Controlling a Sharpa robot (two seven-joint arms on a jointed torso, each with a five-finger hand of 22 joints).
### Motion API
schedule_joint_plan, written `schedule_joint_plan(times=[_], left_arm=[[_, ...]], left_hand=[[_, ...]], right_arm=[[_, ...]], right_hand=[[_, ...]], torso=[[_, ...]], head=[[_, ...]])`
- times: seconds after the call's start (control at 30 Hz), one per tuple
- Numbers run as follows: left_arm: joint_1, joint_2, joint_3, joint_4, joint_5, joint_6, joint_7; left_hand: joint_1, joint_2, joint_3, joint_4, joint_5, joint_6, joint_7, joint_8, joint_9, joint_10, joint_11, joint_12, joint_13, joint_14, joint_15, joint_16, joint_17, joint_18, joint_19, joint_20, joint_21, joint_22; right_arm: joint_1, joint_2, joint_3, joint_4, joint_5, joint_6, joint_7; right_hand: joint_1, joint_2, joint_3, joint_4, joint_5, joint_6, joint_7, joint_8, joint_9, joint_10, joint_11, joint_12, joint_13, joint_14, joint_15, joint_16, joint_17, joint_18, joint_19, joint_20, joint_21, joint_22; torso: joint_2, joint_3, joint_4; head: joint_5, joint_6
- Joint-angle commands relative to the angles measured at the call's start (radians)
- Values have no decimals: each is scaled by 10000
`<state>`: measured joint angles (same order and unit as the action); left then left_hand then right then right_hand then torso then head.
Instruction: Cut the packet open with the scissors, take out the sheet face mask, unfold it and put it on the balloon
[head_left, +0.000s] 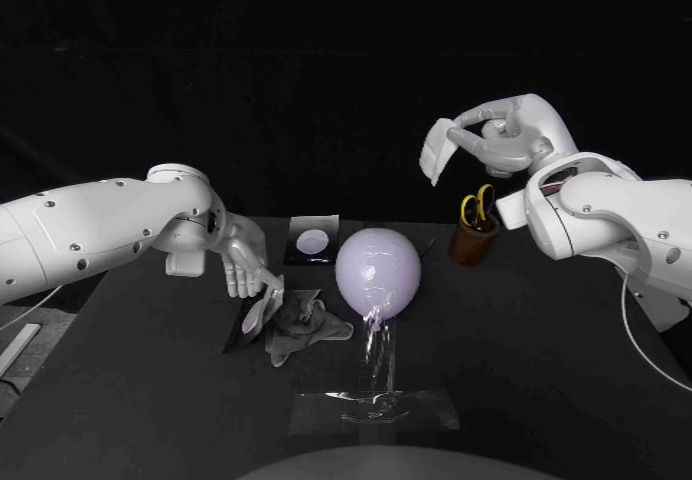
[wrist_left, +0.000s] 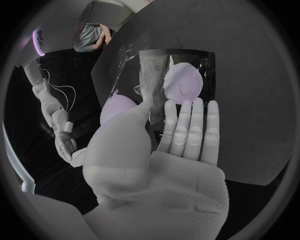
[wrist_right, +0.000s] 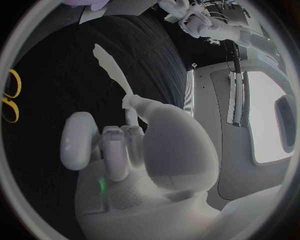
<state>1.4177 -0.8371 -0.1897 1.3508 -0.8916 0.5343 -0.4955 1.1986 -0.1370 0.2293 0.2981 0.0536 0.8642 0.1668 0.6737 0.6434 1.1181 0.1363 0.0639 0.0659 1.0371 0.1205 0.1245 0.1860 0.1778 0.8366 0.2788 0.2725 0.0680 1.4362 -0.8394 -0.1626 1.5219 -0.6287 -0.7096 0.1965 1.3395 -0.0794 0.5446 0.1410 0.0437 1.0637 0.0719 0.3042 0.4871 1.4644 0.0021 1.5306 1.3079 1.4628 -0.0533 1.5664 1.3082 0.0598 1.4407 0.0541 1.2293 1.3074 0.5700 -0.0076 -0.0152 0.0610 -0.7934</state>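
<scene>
Table (head_left: 562, 370), clock centred on the balloon (head_left: 378, 268) (12 points away from the robot)
- Centre: balloon atop stand (head_left: 381, 355), which rests on the table
- 2 o'clock, near: holder (head_left: 472, 244), with scissors (head_left: 476, 206) standing in it
- 10 o'clock, just beside: flat sleeve (head_left: 310, 240), lying on the table
- 8 o'clock: packet (head_left: 255, 320), with the left hand (head_left: 238, 255) at its far end
- Between packet and stand: crumpled grey cloth
- 1 o'clock, raised above the holder: sheet mask (head_left: 437, 152), hanging from the right hand (head_left: 505, 135)

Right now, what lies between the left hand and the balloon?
In the head view, a flat packet and a crumpled grey cloth lie between them.
</scene>
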Motion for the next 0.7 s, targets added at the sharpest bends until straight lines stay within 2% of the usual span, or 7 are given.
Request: schedule_joint_plan(times=[0.03,0.27,0.47,0.5,0.6,0.67,0.7], left_arm=[[-53,129,3,-40,-40,-557,29],[-185,260,1,-140,-45,-602,7],[-239,288,2,-177,205,-809,38],[-244,290,3,-175,239,-857,47],[-255,285,10,-170,395,-1075,96],[-261,251,20,-148,556,-1335,187],[-264,209,34,-126,654,-1569,330]], left_hand=[[144,-13,-557,3,-10,-192,107,-214,-122,-75,71,15,4,-39,32,-72,-18,56,16,40,-73,0],[278,-9,-924,4,-7,-1053,349,-876,-551,-66,204,26,9,6,95,-122,-29,57,55,40,-135,8],[248,-52,-1067,6,-10,-1214,418,-1004,-695,-59,242,28,9,26,113,-140,-32,56,69,40,-162,9],[104,49,-1654,-6,-18,-1219,445,-1004,-760,-18,240,40,15,71,117,-134,-26,58,103,36,-173,13],[234,250,-2428,-5,-20,-1209,448,-968,-844,19,252,39,15,104,111,-146,-23,58,136,32,-205,14],[284,290,-2510,-6,-22,-1186,448,-948,-861,64,243,57,22,143,98,-131,-15,61,158,28,-204,18],[375,410,-2519,-11,-22,-1147,430,-922,-882,141,221,86,33,211,74,-102,0,65,197,20,-194,25]], right_arm=[[-12,13,2,30,-48,155,74],[-20,0,-1,45,-50,149,63],[-24,-1,-3,27,-59,155,50],[-25,-1,-4,24,-61,159,47],[-31,-1,-8,22,-75,192,27],[-35,-6,-11,27,-112,246,-1],[-38,-11,-12,32,-160,298,-30]], right_hand=[[103,16,-3,-80,49,40,4,52,381,841,-19,0,2429,1080,-46,44,2626,57,-69,-26,-63,1757],[103,16,-3,-80,49,40,4,52,381,841,-19,0,2429,1080,-46,44,2626,57,-69,-26,-63,1757],[114,14,-6,-90,49,30,7,60,386,835,-16,-10,2424,1080,-43,44,2626,63,-82,-24,-98,1749],[114,14,-6,-90,49,30,7,60,386,835,-16,-10,2424,1080,-43,44,2626,63,-82,-24,-98,1749],[114,14,-6,-90,49,30,7,60,386,835,-16,-10,2424,1080,-43,44,2626,63,-82,-24,-98,1749],[119,13,-7,-95,49,27,8,64,388,842,-15,3,2431,1080,-42,44,2626,63,-83,-24,-100,1748],[119,13,-7,-95,49,27,8,64,388,842,-15,3,2431,1080,-42,44,2626,63,-83,-24,-100,1748]], torso=[[-6,-1,-13],[5,8,-9],[-7,10,-12],[-7,9,-12],[-4,6,-16],[2,8,-18],[4,5,-15]], head=[[-30,-2],[-56,7],[-79,16],[-79,20],[-96,71],[-111,117],[-134,179]])
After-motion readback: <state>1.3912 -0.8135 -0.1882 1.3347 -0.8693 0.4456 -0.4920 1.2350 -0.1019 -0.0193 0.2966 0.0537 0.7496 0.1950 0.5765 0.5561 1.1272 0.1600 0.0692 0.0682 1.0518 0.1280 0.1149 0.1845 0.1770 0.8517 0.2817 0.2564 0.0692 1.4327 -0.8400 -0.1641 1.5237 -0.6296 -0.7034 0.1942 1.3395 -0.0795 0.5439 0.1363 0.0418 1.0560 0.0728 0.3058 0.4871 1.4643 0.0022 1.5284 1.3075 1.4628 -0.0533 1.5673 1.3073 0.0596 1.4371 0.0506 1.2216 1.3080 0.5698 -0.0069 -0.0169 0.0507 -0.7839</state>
